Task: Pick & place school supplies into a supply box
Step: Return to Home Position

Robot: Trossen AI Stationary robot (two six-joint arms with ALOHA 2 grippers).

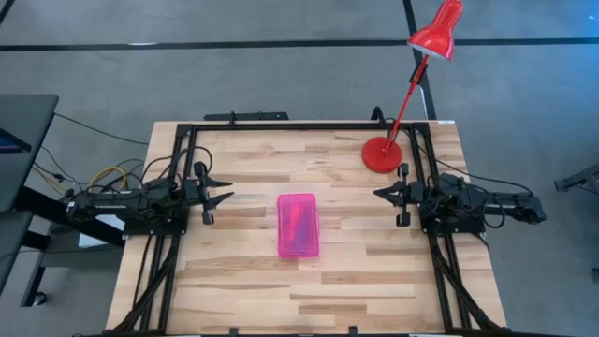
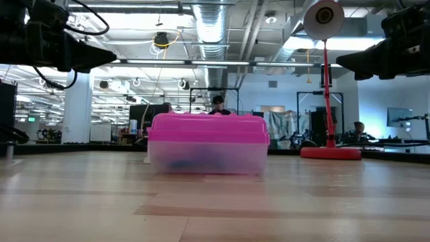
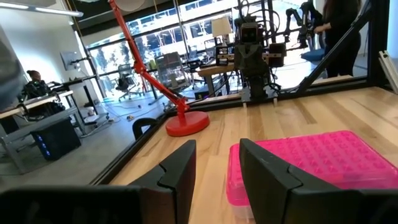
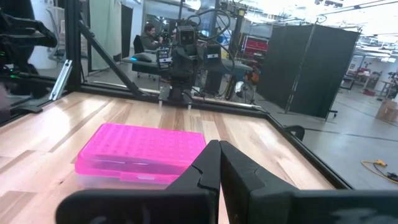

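left pincer (image 3: 217,148) released | right pincer (image 4: 219,146) clenched | supply box (image 2: 208,134): pink lid shut, clear base

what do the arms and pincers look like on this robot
Both arms are black and boxy, jointed in segments; the left arm and right arm look alike. A yellow cable loops beside the left one. The left pincer and right pincer each have two dark, wedge-shaped fingers tapering to points. No markings are readable.
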